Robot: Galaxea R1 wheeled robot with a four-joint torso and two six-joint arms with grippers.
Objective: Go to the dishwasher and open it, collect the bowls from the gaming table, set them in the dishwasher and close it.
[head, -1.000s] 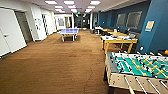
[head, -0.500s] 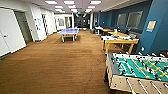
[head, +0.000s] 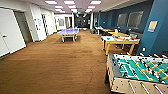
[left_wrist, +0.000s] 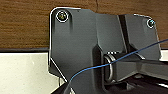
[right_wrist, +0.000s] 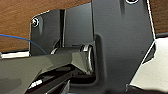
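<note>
Far right by blue wall — yellow-sided white-topped gaming table; near right, green-field foosball table; gripper state — cannot tell for either arm.

1. An office games room: brown wood-look floor, ceiling light panels, dark blue wall.
2. Foosball table, yellow-sided gaming table, blue table-tennis table.

I see open brown floor ahead; foosball table close right, yellow-sided table beyond it, ping-pong table mid-room.
</note>
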